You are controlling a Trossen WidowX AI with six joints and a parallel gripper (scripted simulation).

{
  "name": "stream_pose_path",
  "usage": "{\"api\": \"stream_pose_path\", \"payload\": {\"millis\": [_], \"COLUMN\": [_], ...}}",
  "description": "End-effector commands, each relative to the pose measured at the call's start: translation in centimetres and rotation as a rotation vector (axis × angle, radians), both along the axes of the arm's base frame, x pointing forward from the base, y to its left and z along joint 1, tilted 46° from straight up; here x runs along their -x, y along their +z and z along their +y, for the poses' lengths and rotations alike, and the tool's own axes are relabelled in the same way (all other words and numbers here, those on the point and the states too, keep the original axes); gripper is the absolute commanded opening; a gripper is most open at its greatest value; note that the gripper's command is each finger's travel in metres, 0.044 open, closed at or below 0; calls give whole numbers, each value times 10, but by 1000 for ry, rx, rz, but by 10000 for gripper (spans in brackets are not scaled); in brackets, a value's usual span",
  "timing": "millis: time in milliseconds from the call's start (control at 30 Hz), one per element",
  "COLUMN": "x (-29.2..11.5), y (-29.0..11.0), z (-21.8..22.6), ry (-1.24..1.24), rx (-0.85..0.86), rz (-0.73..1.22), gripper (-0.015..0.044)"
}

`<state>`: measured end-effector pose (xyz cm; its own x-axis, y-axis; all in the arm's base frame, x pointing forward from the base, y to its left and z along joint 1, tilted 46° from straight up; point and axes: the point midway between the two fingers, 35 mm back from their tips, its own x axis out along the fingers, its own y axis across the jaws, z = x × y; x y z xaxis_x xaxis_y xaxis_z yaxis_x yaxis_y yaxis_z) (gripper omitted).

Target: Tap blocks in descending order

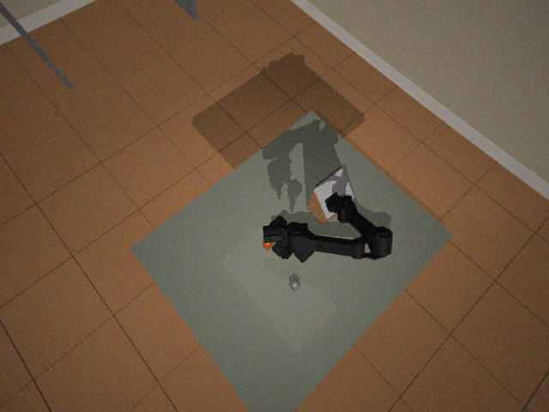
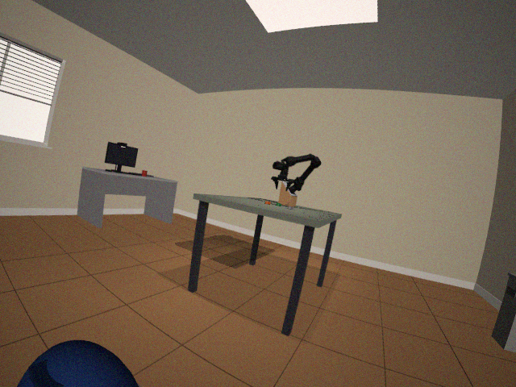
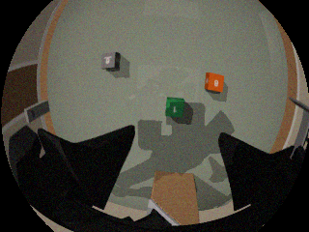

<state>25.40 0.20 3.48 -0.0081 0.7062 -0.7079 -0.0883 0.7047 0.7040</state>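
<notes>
Three small blocks lie on the grey-green table [image 1: 199,266] [image 2: 225,201] [image 3: 161,19]. In the wrist view a grey block [image 3: 111,61] lies at the upper left, an orange block [image 3: 214,81] at the right and a green block [image 3: 176,107] in the middle, nearest the fingers. Their digits are too small to read. In the overhead view the grey block [image 1: 294,282] lies apart, the orange block [image 1: 266,245] peeks out beside the arm, and the green block is hidden under it. My gripper [image 1: 272,242] [image 2: 277,181] [image 3: 180,134] is open and empty, high above the green and orange blocks.
The arm stands on a wooden base box [image 1: 320,207] [image 2: 287,196] [image 3: 176,196] near the table's far side. A lighter rectangle [image 1: 283,310] is marked on the table top. A desk with a monitor [image 2: 120,155] stands far off by the wall.
</notes>
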Motion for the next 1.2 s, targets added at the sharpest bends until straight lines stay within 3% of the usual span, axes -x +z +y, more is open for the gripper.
{"api": "stream_pose_path", "payload": {"millis": [0,433,600,767,1167], "x": [2,0,-47,-68,-68], "y": [2,3,54,101,103], "z": [2,3,50,99,101], "ry": [-6,-6,-10,-6,-6], "rx": [-3,-1,11,-9,-10], "rz": [-1,-1,-4,-6,-6], "gripper": [400,400,400,400,400]}}
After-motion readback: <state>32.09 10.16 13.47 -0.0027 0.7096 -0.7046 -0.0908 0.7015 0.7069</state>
